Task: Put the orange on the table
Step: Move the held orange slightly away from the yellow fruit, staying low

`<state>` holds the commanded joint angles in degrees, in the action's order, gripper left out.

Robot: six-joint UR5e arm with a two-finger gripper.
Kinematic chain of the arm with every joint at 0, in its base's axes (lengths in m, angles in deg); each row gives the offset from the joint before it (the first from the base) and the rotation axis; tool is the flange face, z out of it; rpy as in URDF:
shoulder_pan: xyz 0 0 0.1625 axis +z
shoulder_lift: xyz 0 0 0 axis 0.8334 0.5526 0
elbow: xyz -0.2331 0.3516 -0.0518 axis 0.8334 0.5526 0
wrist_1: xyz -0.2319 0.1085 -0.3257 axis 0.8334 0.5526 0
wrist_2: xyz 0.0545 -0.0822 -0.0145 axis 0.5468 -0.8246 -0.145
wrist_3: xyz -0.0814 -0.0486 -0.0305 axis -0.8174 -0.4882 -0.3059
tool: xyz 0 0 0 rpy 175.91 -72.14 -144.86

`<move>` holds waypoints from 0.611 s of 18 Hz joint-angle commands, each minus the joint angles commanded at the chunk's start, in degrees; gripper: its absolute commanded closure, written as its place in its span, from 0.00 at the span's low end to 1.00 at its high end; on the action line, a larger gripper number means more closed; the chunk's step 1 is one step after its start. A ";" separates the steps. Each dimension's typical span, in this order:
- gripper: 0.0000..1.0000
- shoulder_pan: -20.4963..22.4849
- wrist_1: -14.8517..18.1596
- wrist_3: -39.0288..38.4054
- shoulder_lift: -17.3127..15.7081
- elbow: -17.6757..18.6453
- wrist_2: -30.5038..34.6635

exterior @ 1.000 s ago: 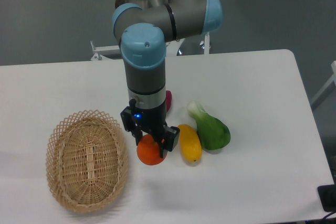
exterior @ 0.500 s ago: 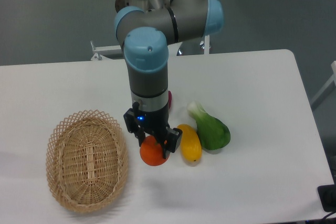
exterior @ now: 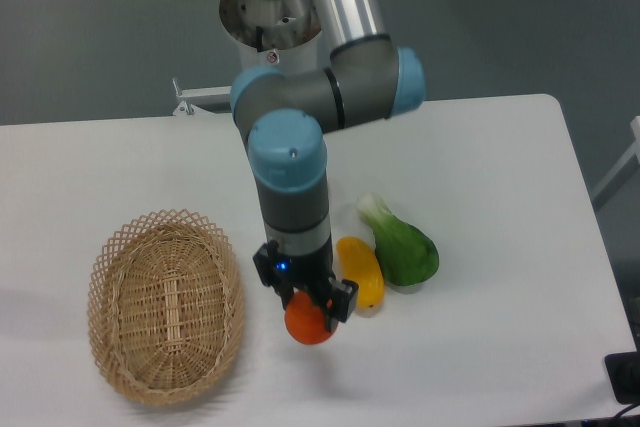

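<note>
1. The gripper (exterior: 311, 315) is clamped on the orange (exterior: 308, 324), jaws closed against its sides; the fruit is held clear of the bench (exterior: 480, 347), not touching it.
2. Risk: if the jaws open while it's off the surface, the round fruit could drop and roll, likely into the yellow fruit (exterior: 359, 272) just right of the gripper or toward the wicker basket (exterior: 165, 305) to its left.
3. Risk: the yellow fruit is very close to one jaw; opening wide may nudge it.
4. Risk: pressing down too far would squash the orange against the hard top.
5. Orange: small, round, orange-red, smooth-looking skin, top hidden by the jaws.
6. Bench: flat, white, matte, rounded corners.
7. Basket: oval, woven, open lattice rim, nothing visible inside.
8. Green leafy vegetable (exterior: 402, 246): beyond the yellow fruit, pale stalk, glossy green body.
</note>
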<state>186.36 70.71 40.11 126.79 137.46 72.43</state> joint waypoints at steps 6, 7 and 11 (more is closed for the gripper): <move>0.33 -0.26 0.09 -4.13 1.68 1.49 0.09; 0.32 -0.44 0.09 -5.35 2.03 1.93 0.09; 0.32 -1.23 0.09 -8.09 3.43 1.49 1.14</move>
<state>185.13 70.79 32.02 130.23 138.95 73.57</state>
